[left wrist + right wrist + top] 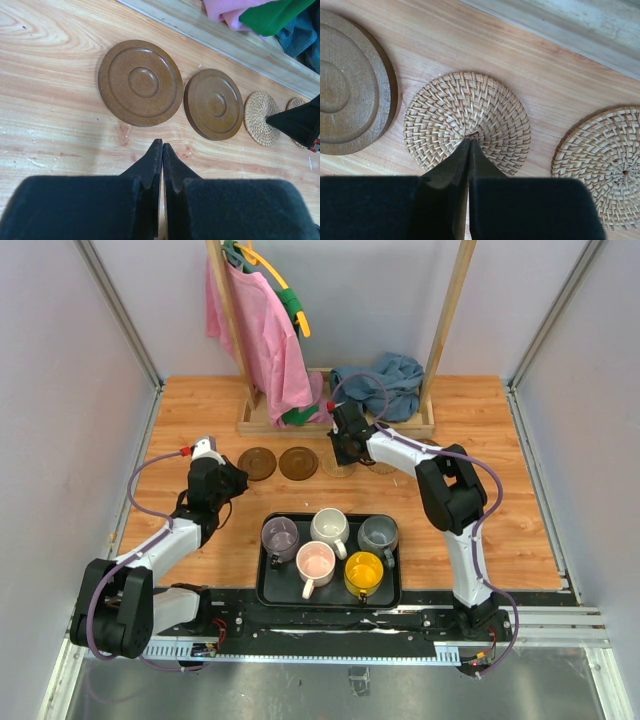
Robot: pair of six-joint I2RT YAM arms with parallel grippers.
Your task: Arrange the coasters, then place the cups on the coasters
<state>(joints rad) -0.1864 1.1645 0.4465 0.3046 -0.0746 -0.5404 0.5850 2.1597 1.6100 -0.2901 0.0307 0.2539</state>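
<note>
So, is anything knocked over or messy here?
Nothing much. The coasters lie flat in a row, and all five mugs stand upright in the black tray. Only the blue cloth lies crumpled on the rack's base.

A robot lab test cell: plain pale panel walls on metal posts box in a wood-grain table, two robot arms bolted to a rail at 6 o'clock, a clothes rack standing at 12 o'clock
</note>
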